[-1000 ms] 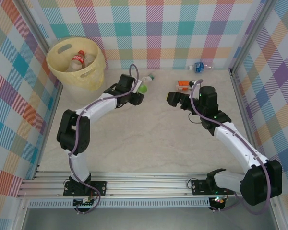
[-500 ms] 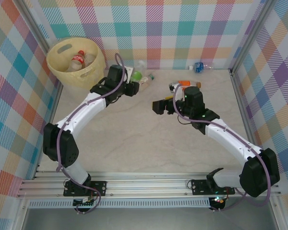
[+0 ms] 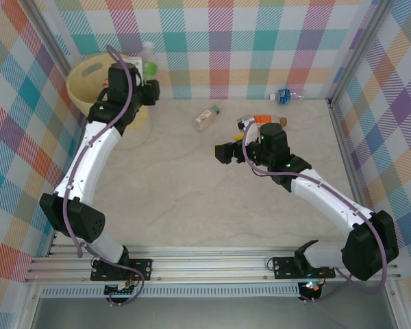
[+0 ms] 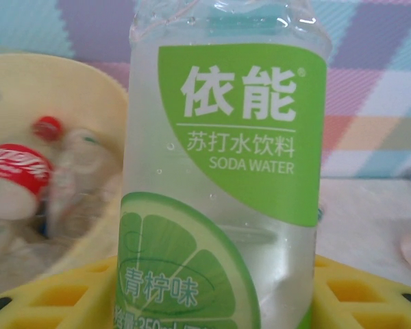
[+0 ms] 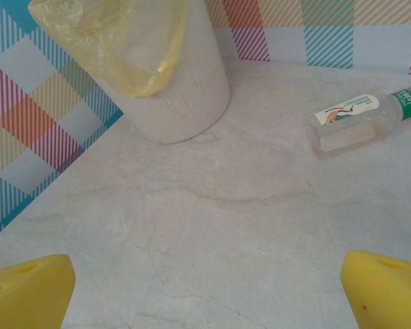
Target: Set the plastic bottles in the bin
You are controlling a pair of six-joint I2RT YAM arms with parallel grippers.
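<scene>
My left gripper [image 3: 149, 82] is shut on a clear plastic bottle with a lime-green label [image 3: 148, 60], held upright at the right rim of the pale yellow bin [image 3: 75, 90]. In the left wrist view that bottle [image 4: 226, 171] stands between my yellow fingers [image 4: 41, 301], and the bin [image 4: 89, 82] behind it holds a red-labelled bottle [image 4: 14, 179]. My right gripper [image 3: 223, 152] hangs open well above the table. A green-capped bottle [image 3: 207, 118] lies ahead of it, also seen in the right wrist view [image 5: 359, 120] beyond the open gripper [image 5: 209, 295]. An orange bottle [image 3: 262, 120] lies behind the right gripper.
A blue-labelled bottle [image 3: 285, 95] lies by the back wall at the right. Checked walls close the table on three sides. In the right wrist view the bin [image 5: 171, 89] stands at the far left, with bare marble-like table [image 5: 212, 226] in front of it.
My left arm has swung the green-labelled bottle from the table's middle up and left to the bin's rim. The right gripper has shifted left and stayed open.
</scene>
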